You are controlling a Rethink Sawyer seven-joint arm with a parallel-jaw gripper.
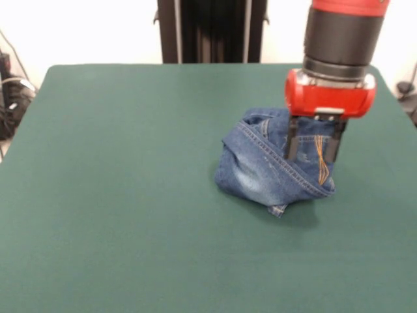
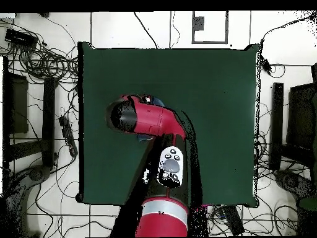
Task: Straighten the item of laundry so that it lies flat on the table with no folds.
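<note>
The jeans [image 1: 273, 163] are bunched into a tight lump on the green worktop [image 1: 117, 195], over toward the right side in the front view, with a pocket's orange stitching showing and one hem corner poking out at the bottom. The end effector [image 1: 313, 140] is moving right over the lump, fingers [image 1: 292, 140] spread fairly wide with fabric between them, not yet pinched on anything as far as can be seen. From overhead the jeans are almost fully hidden under the arm [image 2: 148, 121].

For this step, one outer layer should probably be pinched, not the whole wad. The waistband edge looks like the better handle. Once gripped, it's best dragged low and slow toward the open middle of the worktop, so the legs get pulled out rather than the lump just being slid along.
</note>
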